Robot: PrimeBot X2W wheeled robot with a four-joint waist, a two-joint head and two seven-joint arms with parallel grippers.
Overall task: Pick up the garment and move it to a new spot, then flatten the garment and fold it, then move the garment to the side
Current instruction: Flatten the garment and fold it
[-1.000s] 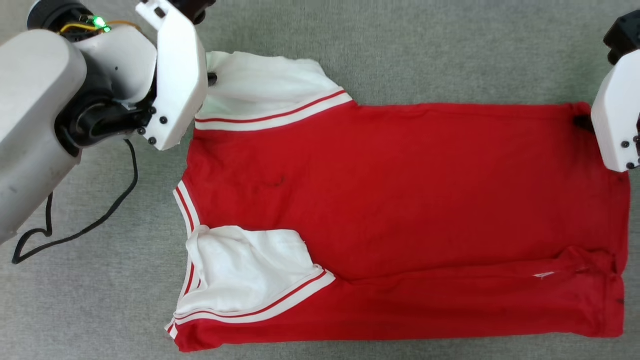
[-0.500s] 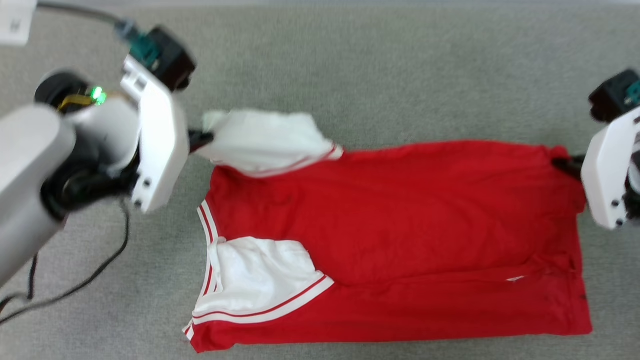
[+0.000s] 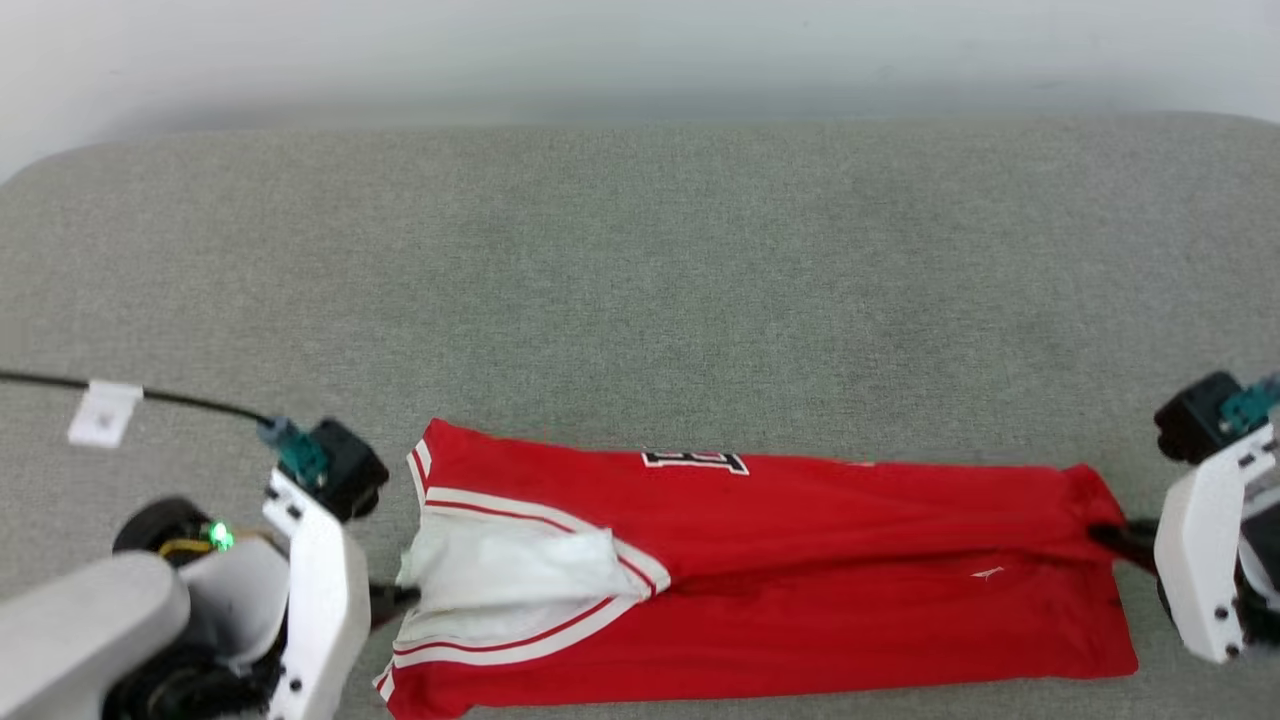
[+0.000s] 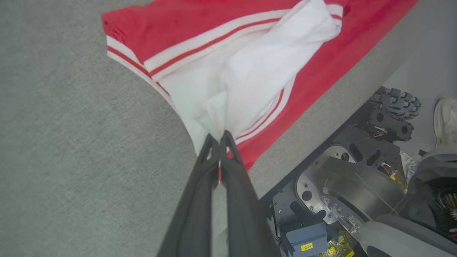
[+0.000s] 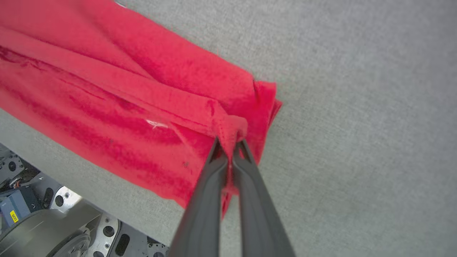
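Left wrist view: garment (image 4: 200,25) near table edge (image 4: 314,141).

Bright, even, soft light; faint shadows; top of head view perhaps hazy.

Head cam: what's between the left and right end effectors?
The red T-shirt spans the whole stretch in the head view. The left end effector is shut on its sleeve end, the right end effector on its hem end.
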